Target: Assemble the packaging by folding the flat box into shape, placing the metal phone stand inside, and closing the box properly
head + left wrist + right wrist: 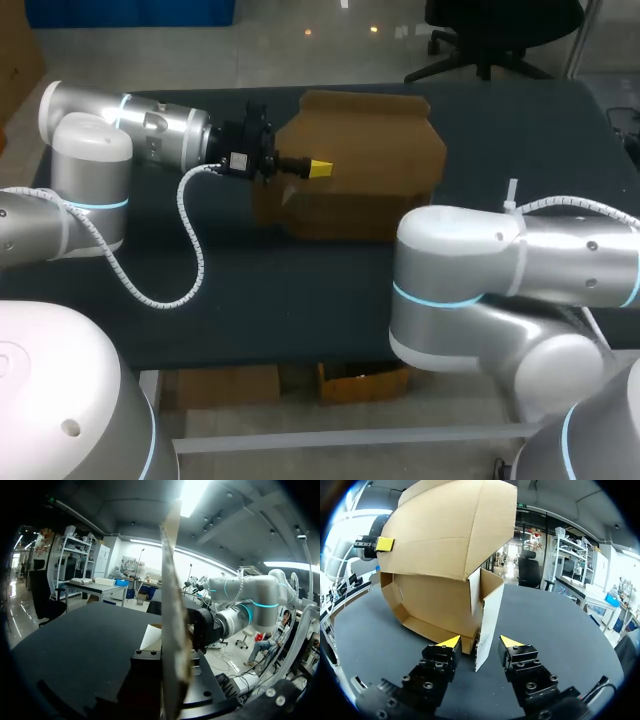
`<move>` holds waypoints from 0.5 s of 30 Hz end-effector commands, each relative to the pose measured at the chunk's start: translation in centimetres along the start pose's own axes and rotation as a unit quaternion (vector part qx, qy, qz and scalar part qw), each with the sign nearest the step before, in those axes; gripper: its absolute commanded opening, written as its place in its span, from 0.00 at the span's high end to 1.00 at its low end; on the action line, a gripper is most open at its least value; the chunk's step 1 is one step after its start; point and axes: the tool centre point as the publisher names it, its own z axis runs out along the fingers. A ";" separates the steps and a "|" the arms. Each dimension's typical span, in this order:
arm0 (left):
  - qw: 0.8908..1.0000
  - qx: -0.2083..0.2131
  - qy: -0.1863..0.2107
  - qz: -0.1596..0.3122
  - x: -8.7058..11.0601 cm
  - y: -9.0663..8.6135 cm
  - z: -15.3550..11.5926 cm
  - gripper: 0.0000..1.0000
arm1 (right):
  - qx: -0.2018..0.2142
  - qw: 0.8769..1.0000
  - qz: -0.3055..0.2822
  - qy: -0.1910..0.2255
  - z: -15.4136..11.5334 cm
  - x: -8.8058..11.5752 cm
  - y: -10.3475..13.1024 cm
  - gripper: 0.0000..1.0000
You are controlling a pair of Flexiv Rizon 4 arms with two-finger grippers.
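Left gripper (pixel 318 168) pinches the top panel of the cardboard box (pixel 370 160), one yellow tip on its outer face. The box is half-formed and sits at the far middle of the dark table (pixel 300 290), open side facing the right gripper (pixel 480 641). Right gripper's fingers are spread, with a side flap (pixel 488 615) edge-on between them, not clamped.
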 end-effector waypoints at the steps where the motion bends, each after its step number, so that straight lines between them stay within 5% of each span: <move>1: 1.000 0.000 0.002 0.000 -0.1 0.2 0.1 1.00 | -0.005 0.995 0.004 -0.100 -0.1 0.6 -0.4 0.54; 15: 1.000 0.000 0.002 0.000 -0.1 0.2 0.1 1.00 | -0.012 0.998 0.015 -0.061 -0.1 1.8 -0.4 0.42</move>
